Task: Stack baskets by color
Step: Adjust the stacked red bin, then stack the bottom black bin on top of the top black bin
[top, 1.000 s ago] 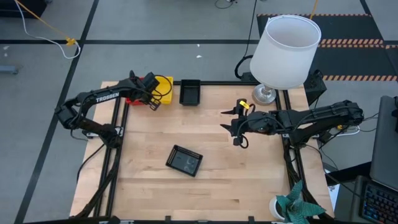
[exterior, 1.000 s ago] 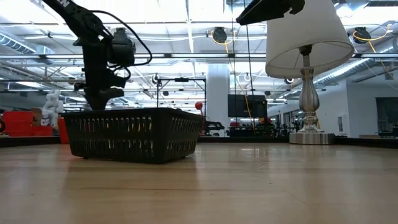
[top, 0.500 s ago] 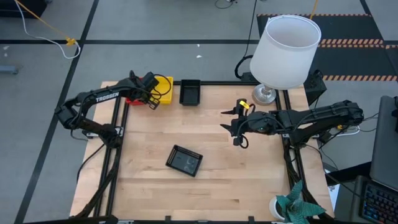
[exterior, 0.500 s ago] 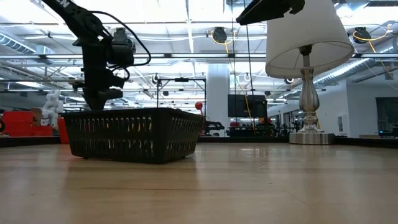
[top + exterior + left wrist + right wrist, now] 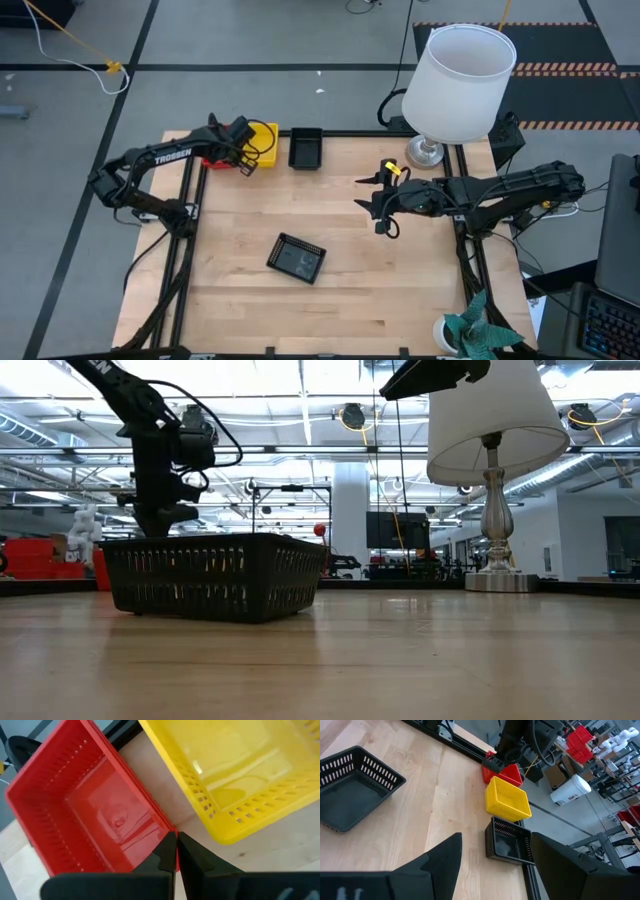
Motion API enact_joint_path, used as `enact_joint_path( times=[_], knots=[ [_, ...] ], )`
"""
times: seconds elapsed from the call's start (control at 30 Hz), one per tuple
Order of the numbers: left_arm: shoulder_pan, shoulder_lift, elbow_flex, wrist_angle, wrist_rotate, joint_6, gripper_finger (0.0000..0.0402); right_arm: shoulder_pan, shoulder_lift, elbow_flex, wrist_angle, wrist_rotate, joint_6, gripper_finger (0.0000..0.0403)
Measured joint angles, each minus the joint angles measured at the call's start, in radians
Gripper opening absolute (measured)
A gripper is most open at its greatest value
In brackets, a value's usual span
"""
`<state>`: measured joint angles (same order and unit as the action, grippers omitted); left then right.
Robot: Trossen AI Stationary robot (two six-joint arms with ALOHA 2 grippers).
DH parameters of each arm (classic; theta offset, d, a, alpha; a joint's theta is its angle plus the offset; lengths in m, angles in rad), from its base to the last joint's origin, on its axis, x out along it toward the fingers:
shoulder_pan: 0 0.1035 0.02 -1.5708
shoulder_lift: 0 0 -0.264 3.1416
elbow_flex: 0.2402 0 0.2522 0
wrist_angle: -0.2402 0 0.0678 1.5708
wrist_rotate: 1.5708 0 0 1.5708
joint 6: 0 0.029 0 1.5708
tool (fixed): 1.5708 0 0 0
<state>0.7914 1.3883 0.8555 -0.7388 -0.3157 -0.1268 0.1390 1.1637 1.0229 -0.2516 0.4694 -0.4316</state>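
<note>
Red perforated plastic basket [image 5: 95, 815]: far left table corner, wall pinched by left gripper [image 5: 176, 851], fingers pressed together. Yellow mesh basket [image 5: 262, 140] just beside it; 1 black mesh basket [image 5: 305, 148] next along; 1 black basket [image 5: 296, 258] mid-table. Right gripper [image 5: 372, 205]: spread, empty, above table centre-right.

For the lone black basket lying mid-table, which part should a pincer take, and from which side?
Probably one rim wall of the black basket, taken from straight above. It sits upright with its mouth open upward and lies turned askew to the table edges, so the wrist would need turning to match. The open right pincer, hovering nearby, looks best placed; one finger inside, one outside.
</note>
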Motion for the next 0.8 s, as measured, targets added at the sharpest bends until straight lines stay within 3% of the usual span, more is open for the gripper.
enact_joint_path(
  times=[0.47,0.8],
  knots=[
    [-0.032,-0.052,0.027,-0.022,0.003,0.027,0.0019,0.000,0.007,0.000,0.074,-0.010,0.028,0.0228],
    [-0.145,-0.257,0.037,-0.032,0.048,0.066,0.0019,0.000,0.147,0.000,0.183,-0.189,0.209,0.0228]
  ],
)
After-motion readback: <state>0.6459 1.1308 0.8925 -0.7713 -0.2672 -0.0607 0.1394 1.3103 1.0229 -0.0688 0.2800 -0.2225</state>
